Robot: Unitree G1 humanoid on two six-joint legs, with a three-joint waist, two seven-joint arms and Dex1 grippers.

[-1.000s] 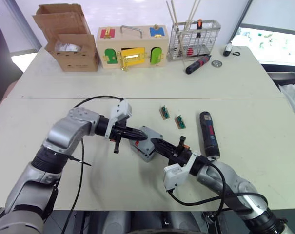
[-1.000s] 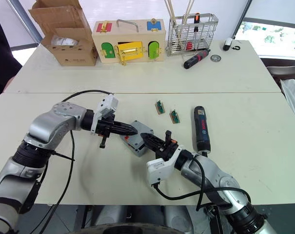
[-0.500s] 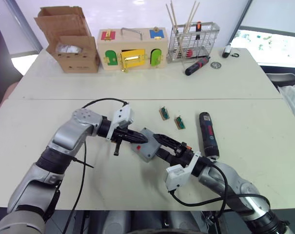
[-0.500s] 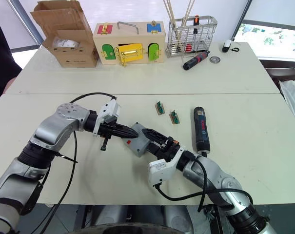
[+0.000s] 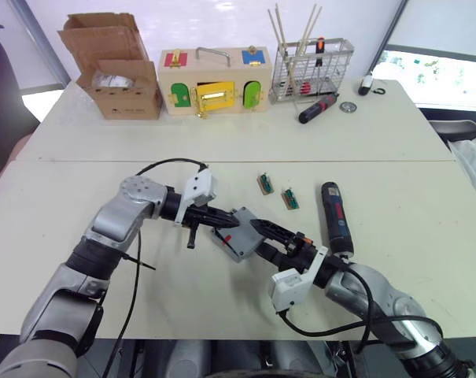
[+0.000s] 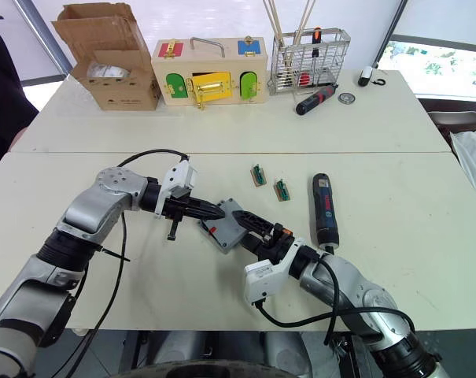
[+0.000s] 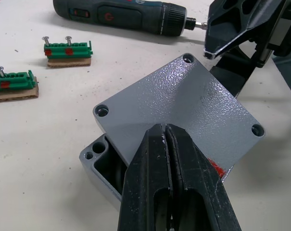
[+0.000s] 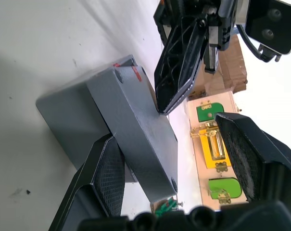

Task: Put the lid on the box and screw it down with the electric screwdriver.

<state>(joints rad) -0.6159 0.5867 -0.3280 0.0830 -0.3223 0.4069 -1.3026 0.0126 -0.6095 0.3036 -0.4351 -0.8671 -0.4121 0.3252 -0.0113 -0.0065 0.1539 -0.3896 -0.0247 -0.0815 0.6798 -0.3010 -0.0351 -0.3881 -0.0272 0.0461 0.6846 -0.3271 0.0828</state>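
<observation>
- The lid [image 7: 181,108] lies on top of the box [image 7: 99,161] near the middle of the worktop [image 5: 426,142], but skewed: one box corner and part of the hollow remain uncovered, so seating is judged incomplete.
- Left gripper [image 7: 164,132]: fingers pressed together, tips resting on the lid's top face, gripping nothing.
- Right gripper [image 8: 183,139]: fingers spread wide either side of the lid and box, one against the near side, the other clear of them.
- The electric screwdriver [image 5: 336,218] lies untouched on the worktop, just to the right of the box; the two green screw strips [image 5: 278,190] lie beyond the box. All four corner holes appear empty, so every screw is judged outstanding.
- Remaining, in my assessment: square the lid, fetch the driver, drive the screws.
- The left wrist view discloses the misalignment and the open corner; the head views do not resolve this.
- The right wrist view shows the lid tilted, standing off the box along one edge.
</observation>
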